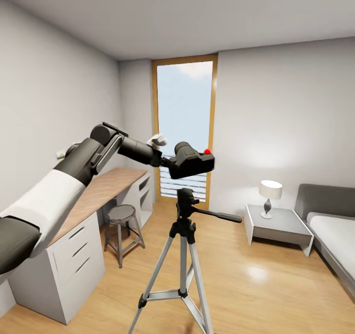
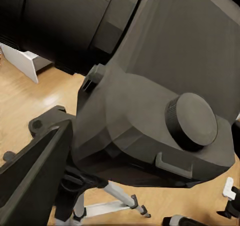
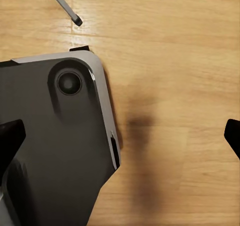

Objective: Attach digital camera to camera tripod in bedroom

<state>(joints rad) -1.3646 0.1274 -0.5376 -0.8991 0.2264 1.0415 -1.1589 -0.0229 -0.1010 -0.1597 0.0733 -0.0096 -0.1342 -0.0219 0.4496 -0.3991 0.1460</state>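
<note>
The black digital camera (image 1: 192, 161), with its red button on top, hangs a little above the black head of the camera tripod (image 1: 183, 235) and apart from it. My left gripper (image 1: 165, 160) is shut on the camera's left end. The silver-grey tripod stands on the wood floor mid-room, its long black handle (image 1: 219, 216) pointing right. In the left wrist view the camera (image 2: 150, 96) sits very close, with the tripod (image 2: 107, 201) below it. My right gripper (image 3: 122, 136) is open over bare floor with nothing between its fingertips.
A long desk (image 1: 98, 191) with white drawers runs along the left wall, with a round stool (image 1: 122, 220) beside it. A tall wood-framed window (image 1: 185, 112) is behind the tripod. At right stand a nightstand (image 1: 278, 225) with a lamp (image 1: 270, 196), and a bed (image 1: 335, 235).
</note>
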